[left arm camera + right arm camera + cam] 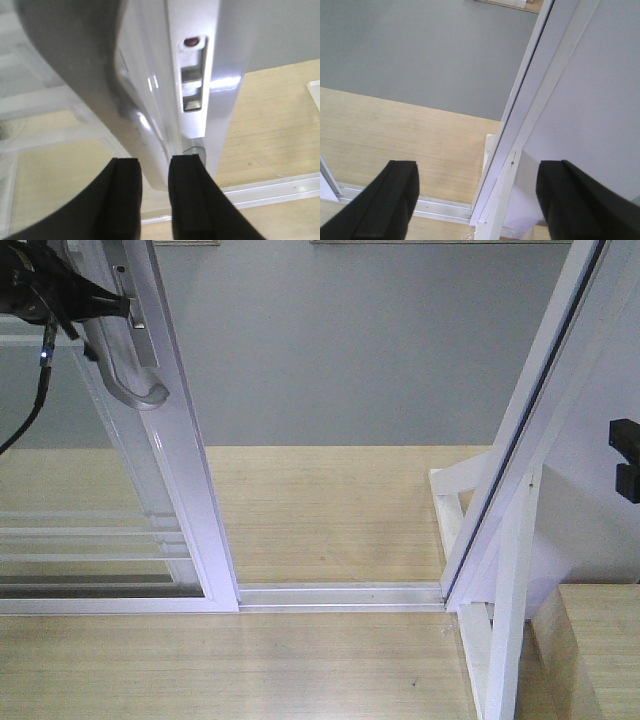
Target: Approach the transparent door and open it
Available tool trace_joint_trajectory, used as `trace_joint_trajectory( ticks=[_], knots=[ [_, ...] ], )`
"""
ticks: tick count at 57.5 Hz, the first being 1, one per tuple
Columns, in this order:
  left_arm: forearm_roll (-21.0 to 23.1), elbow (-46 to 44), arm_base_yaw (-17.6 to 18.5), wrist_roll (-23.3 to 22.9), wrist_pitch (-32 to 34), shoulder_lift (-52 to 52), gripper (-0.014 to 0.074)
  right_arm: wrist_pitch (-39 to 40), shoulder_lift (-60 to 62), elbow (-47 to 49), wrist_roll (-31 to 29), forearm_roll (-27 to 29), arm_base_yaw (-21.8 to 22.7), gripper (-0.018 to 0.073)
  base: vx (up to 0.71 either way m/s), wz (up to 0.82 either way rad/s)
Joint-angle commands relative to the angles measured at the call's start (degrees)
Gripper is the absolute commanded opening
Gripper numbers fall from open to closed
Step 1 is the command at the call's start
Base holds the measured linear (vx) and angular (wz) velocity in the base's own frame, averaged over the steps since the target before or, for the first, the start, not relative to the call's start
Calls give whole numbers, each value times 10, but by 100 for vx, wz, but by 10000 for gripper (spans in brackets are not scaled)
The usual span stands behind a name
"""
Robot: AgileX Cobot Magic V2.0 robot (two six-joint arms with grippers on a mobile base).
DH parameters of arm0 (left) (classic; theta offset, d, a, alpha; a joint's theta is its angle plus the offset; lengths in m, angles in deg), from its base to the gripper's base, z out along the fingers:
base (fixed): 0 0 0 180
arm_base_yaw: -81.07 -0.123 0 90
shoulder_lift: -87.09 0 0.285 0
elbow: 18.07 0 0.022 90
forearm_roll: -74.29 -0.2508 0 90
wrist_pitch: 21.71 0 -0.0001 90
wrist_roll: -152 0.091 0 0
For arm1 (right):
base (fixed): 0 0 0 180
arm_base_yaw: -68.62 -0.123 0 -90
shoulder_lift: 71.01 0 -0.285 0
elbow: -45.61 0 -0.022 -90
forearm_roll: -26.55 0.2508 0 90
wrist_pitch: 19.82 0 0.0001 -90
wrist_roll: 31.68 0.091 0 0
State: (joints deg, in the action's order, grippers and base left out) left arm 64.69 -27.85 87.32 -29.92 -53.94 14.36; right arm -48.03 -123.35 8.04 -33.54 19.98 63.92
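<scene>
My left hand (95,305) is cut off at the top left corner of the front view, so I see only its dark body and a trailing cable there. Up close in my left wrist view, much of the picture is blurred by the curved pull handle (125,100), which crosses the frame and hides part of the glass behind it. My two black fingers (187,200) stand narrow around the lower end of that handle, one on each side, gripping it. The lock plate (192,75) sits just right of the handle on the white frame.

The transparent door (150,440) stands at the left of the front view, its top out of frame, its bottom resting in the floor track (340,595). A gap lies between it and the white door-frame post (520,440) on the right.

My right hand (477,197) hangs spread wide and holds nothing, pointing down at the wooden floor (395,130) near the post's foot; only its fingertips show.
</scene>
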Motion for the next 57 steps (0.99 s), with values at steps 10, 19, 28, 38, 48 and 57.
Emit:
trace_joint_trajectory(
  ticks=[10, 19, 28, 38, 48, 57],
  knots=[
    [-21, -20, -35, -19, -61, -73, 514, 50, 3, 17, -1, -8, 2, 542, 0, 0],
    [16, -20, -32, -19, -80, -115, 503, 51, 3, 17, -1, -8, 2, 542, 0, 0],
    [47, -20, -32, -13, -95, -156, 445, 49, 3, 17, -1, -8, 2, 542, 0, 0],
    [73, -8, -28, 36, -91, -201, 405, 25, 3, 17, 0, -6, 2, 542, 0, 0],
    [116, 95, -27, 47, -35, -287, 405, 13, 3, 17, 0, -6, 2, 542, 0, 0],
    [148, 214, -27, 46, 13, -393, 405, 13, 3, 17, 0, -6, 2, 542, 0, 0]
  ],
)
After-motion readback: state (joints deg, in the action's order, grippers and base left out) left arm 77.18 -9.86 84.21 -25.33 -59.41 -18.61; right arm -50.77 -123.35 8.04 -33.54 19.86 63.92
